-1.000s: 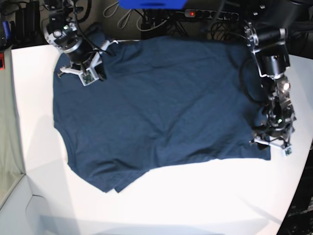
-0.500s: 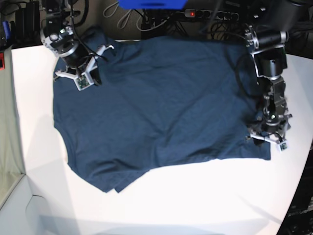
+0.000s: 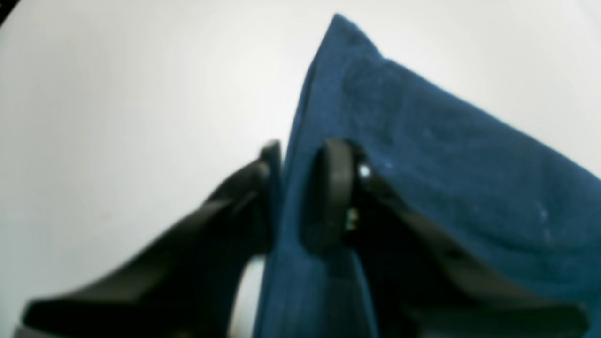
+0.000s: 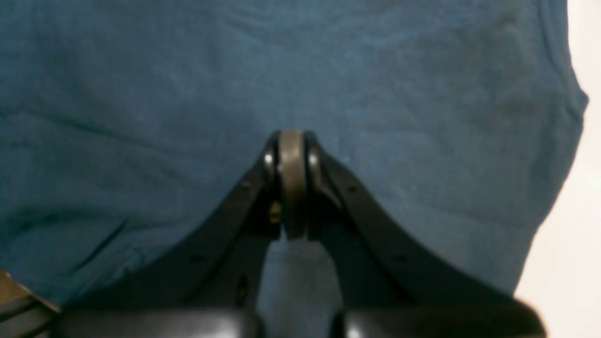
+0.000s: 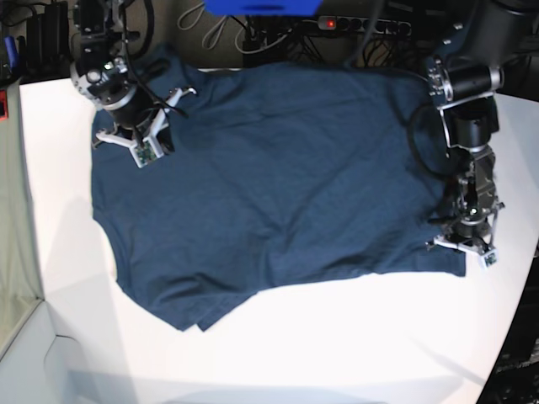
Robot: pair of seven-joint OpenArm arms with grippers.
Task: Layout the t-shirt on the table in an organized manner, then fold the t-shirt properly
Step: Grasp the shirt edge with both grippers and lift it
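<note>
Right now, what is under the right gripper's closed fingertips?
The t-shirt lies spread under the right gripper, whose jaws are shut with no cloth visibly between them. The shirt covers the table directly below; only a bare strip shows past the sleeve edge.

Soft, matt, faintly fuzzy dark navy cloth t-shirt (image 5: 278, 185) spread over smooth, matt white table (image 5: 354, 345); black plastic-looking fingers (image 4: 291, 178) above cloth.
</note>
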